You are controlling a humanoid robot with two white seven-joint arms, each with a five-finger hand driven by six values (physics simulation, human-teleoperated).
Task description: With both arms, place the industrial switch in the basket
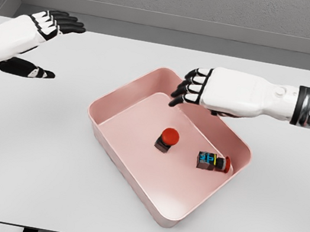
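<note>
- You have one pink basket [122, 105] on the white table [29, 148], set at an angle.
- Inside it you can count two industrial switches: one upright switch [167, 140] near the middle, red button up, and one toppled switch [213, 161] on its side near the right wall.
- Your right hand [194, 88] hovers over the basket's far rim, fingers loosely curled, holding nothing.
- Your left hand [46, 26] is spread wide and empty, well apart at the table's left.
</note>
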